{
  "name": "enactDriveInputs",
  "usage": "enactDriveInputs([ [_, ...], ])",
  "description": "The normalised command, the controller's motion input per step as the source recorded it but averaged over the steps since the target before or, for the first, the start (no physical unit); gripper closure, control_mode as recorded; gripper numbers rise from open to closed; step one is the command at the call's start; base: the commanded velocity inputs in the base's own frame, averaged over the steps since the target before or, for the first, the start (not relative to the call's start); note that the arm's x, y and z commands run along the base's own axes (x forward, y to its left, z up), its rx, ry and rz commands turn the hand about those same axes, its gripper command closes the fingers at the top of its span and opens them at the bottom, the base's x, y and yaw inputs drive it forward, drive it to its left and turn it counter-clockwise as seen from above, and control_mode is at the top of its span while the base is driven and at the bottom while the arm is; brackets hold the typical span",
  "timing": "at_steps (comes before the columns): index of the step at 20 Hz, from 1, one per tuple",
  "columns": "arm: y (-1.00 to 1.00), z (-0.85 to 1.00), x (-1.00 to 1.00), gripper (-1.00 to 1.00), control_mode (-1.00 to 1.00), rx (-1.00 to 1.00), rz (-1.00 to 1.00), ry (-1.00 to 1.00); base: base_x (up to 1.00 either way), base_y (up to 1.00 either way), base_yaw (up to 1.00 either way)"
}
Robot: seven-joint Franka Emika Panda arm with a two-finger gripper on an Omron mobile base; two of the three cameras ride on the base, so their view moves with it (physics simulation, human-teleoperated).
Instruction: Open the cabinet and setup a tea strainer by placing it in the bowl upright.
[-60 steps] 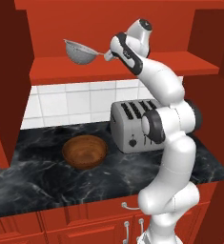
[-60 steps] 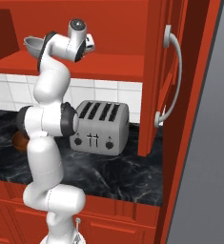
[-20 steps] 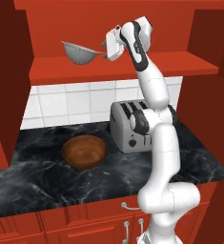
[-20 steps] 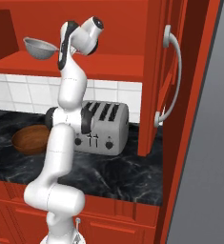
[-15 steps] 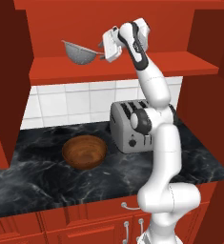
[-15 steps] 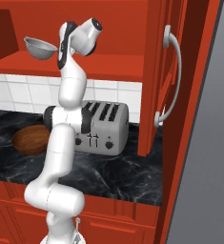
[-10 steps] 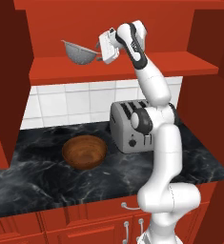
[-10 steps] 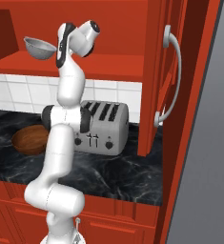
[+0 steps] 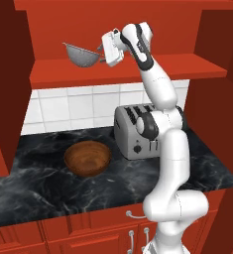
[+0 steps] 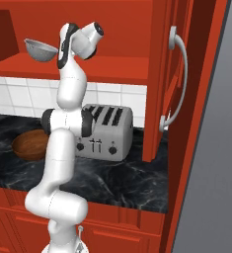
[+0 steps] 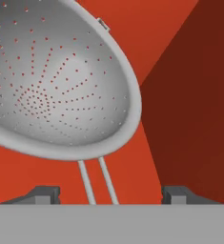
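The tea strainer (image 9: 82, 53), a grey mesh basket with a thin wire handle, sits on the red shelf of the open cabinet (image 9: 123, 72). In the right base view the strainer (image 10: 40, 49) lies at the shelf's left. My gripper (image 9: 103, 50) is raised to the shelf, right at the strainer's handle. The hand view shows the strainer (image 11: 61, 81) close up, its handle running down between my fingertips (image 11: 46, 193). The gripper (image 11: 111, 193) is open, with gaps on both sides of the handle. The brown wooden bowl (image 9: 87, 158) rests on the counter below.
A silver toaster (image 9: 133, 131) stands on the dark marble counter (image 9: 33, 188) right of the bowl. The cabinet's right door (image 10: 162, 74) hangs open with its curved handle (image 10: 179, 74). Low red cabinets line the front below the counter.
My hand has edged left along the handle, closer to the strainer's basket. The strainer has shifted slightly left, and the bowl has stayed in place.
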Motion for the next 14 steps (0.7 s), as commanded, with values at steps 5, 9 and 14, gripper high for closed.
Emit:
enactDriveInputs([
  [5, 0.11, 0.00, 0.00, 1.00, -1.00, 0.00, 0.02, 0.00, 0.00, 0.00, 0.00],
  [9, 0.07, 0.00, -0.12, 1.00, -1.00, 0.00, 0.00, 0.00, 0.00, 0.00, 0.00],
  [14, 0.06, 0.00, -0.39, 1.00, -1.00, 0.00, -0.04, -0.05, 0.00, 0.00, 0.00],
])
